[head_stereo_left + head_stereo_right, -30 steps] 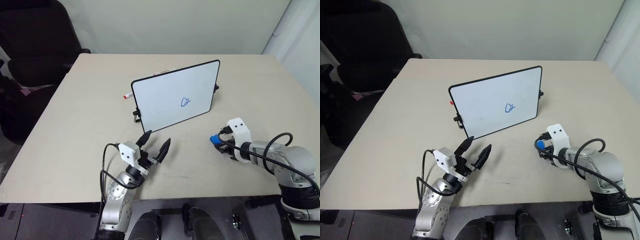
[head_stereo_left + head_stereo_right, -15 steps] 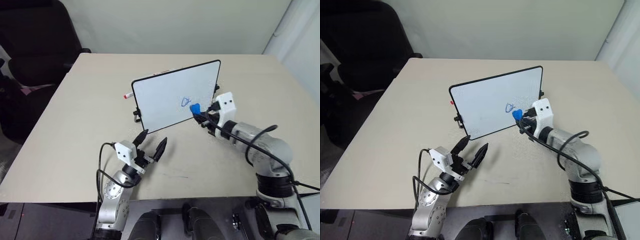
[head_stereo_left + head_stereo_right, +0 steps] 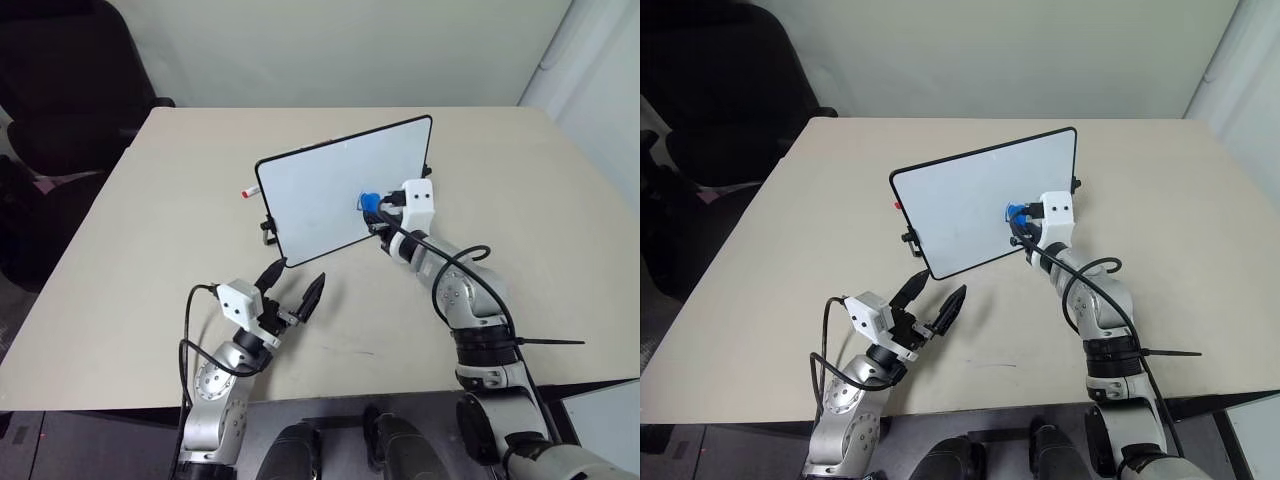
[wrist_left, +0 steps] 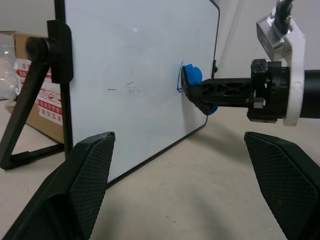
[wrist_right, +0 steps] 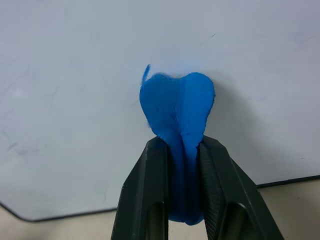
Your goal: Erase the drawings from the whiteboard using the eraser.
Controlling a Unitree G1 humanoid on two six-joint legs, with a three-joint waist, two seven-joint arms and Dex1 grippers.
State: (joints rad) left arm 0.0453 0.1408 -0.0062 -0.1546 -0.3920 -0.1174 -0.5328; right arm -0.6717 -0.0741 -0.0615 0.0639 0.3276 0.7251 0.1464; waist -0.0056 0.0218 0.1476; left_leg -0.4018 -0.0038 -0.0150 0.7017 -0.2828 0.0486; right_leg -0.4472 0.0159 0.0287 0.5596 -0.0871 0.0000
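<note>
Against the face of the whiteboard (image 3: 340, 190), the eraser (image 3: 369, 203) presses right over the drawings (image 4: 179, 84), of which only a thin blue stroke shows beside the block. The right claw (image 3: 381, 213) pinches the eraser between its two black fingers (image 5: 150, 195), squeezing it. The board stands tilted on its small black feet near the middle of the desk (image 3: 150, 250). A red-capped marker (image 3: 248, 192) lies behind its left edge. Nearer the desk's front edge, the left claw (image 3: 292, 286) hovers with fingers spread, holding nothing.
</note>
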